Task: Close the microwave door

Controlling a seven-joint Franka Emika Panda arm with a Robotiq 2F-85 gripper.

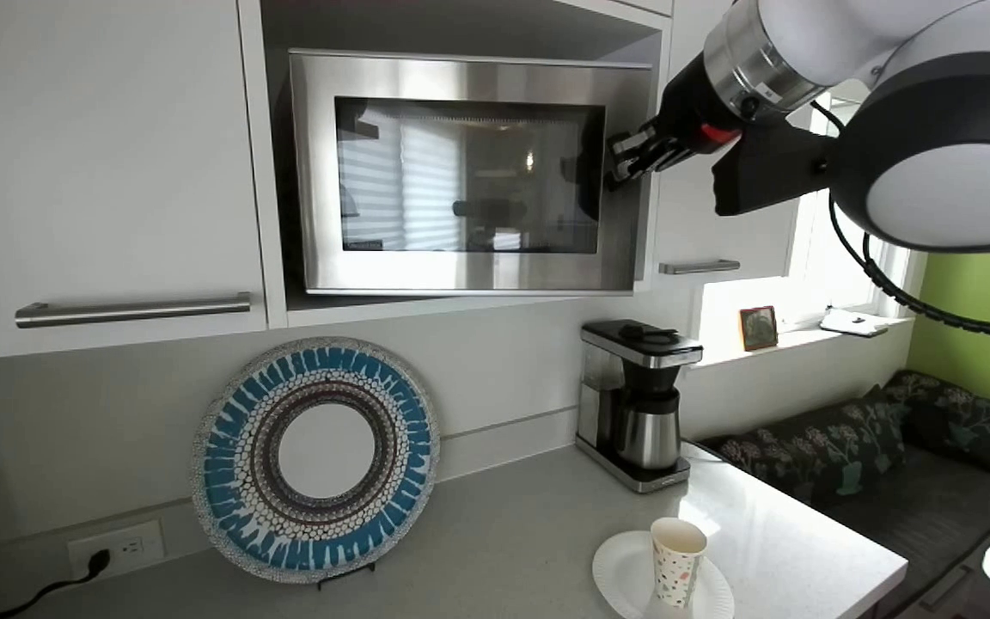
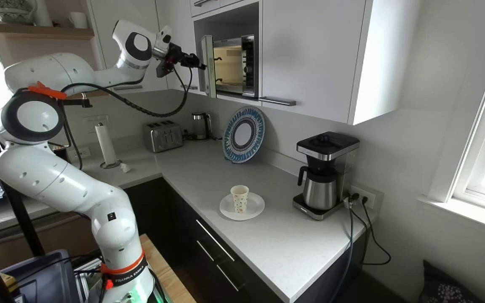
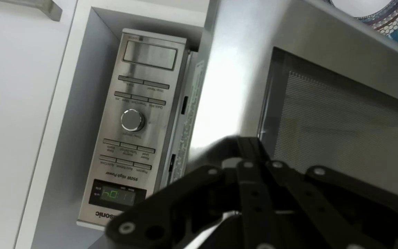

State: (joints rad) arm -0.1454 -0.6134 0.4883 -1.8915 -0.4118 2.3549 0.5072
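Note:
The microwave door (image 1: 469, 79), a silver frame around a dark window, stands partly open. It shows nearly edge-on in an exterior view (image 2: 210, 78) and fills the right of the wrist view (image 3: 230, 86). The microwave (image 2: 249, 63) sits in a white cabinet niche, with its lit interior visible past the door. Its control panel, part of the microwave, shows in the wrist view (image 3: 133, 135). My gripper (image 1: 620, 165) is shut and empty, with its fingertips together (image 3: 249, 141) at the outer face of the door, near its free side edge. Whether the fingertips touch the door is unclear.
White cabinets (image 1: 100, 172) flank the niche, with bar handles (image 1: 134, 310). Below, the grey counter (image 2: 267, 252) holds a patterned round plate (image 2: 229, 139), a coffee maker (image 2: 320, 198) and a paper cup (image 2: 240, 198) on a white plate (image 2: 255, 206). A cable (image 2: 141, 110) hangs from the arm.

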